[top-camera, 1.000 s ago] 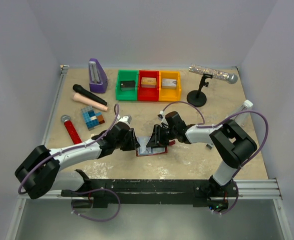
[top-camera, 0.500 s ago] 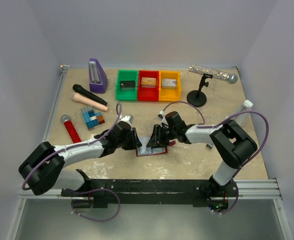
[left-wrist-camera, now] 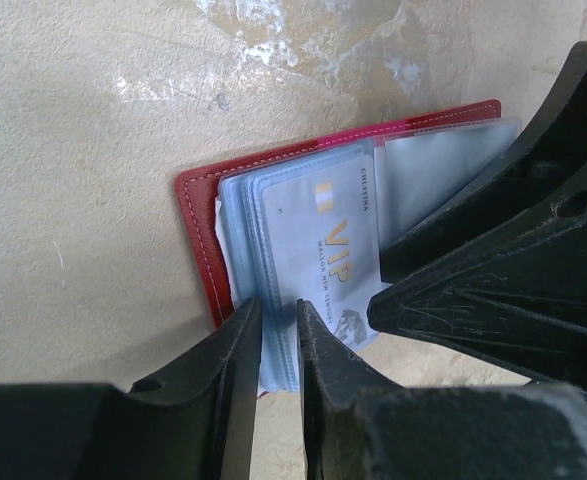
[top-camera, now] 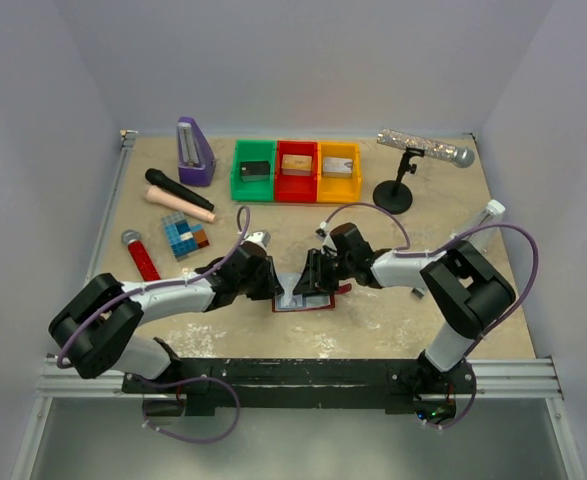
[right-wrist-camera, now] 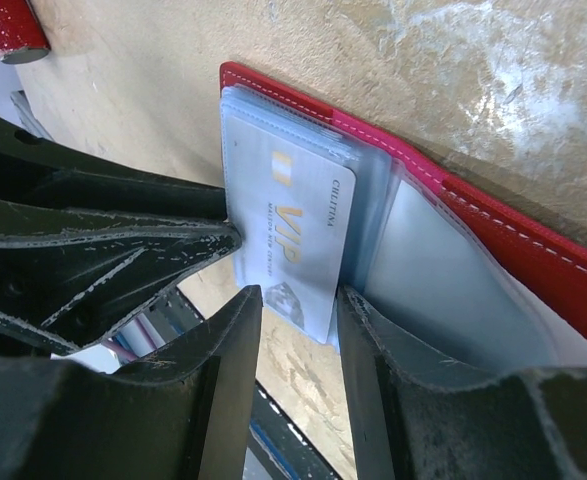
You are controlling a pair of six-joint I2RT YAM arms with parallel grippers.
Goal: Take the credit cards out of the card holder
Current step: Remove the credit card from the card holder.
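The card holder point(top-camera: 308, 303) lies open on the table between both arms, dark red with pale blue clear sleeves point(left-wrist-camera: 198, 240) point(right-wrist-camera: 533, 250). A silvery-grey credit card marked VIP point(left-wrist-camera: 323, 250) point(right-wrist-camera: 293, 225) sticks partly out of a sleeve; other cards are hidden. My left gripper point(top-camera: 272, 286) point(left-wrist-camera: 278, 315) is nearly shut, pinching the edge of the blue sleeve stack. My right gripper point(top-camera: 312, 279) point(right-wrist-camera: 293, 300) is slightly open, its jaws either side of the card's protruding corner, one finger point(right-wrist-camera: 393, 340) resting on a clear sleeve. Its fingers point(left-wrist-camera: 493, 260) fill the right of the left wrist view.
Green point(top-camera: 253, 170), red point(top-camera: 295, 168) and yellow point(top-camera: 338, 168) trays with small blocks stand at the back. A purple metronome point(top-camera: 194, 152), black microphone point(top-camera: 178, 190), tiled block point(top-camera: 185, 236) and red-handled microphone point(top-camera: 141, 258) lie left. A microphone stand point(top-camera: 393, 193) is at the back right.
My left arm has stretched a little further right, bringing its gripper closer onto the holder's left edge. The right arm and the holder have barely moved.
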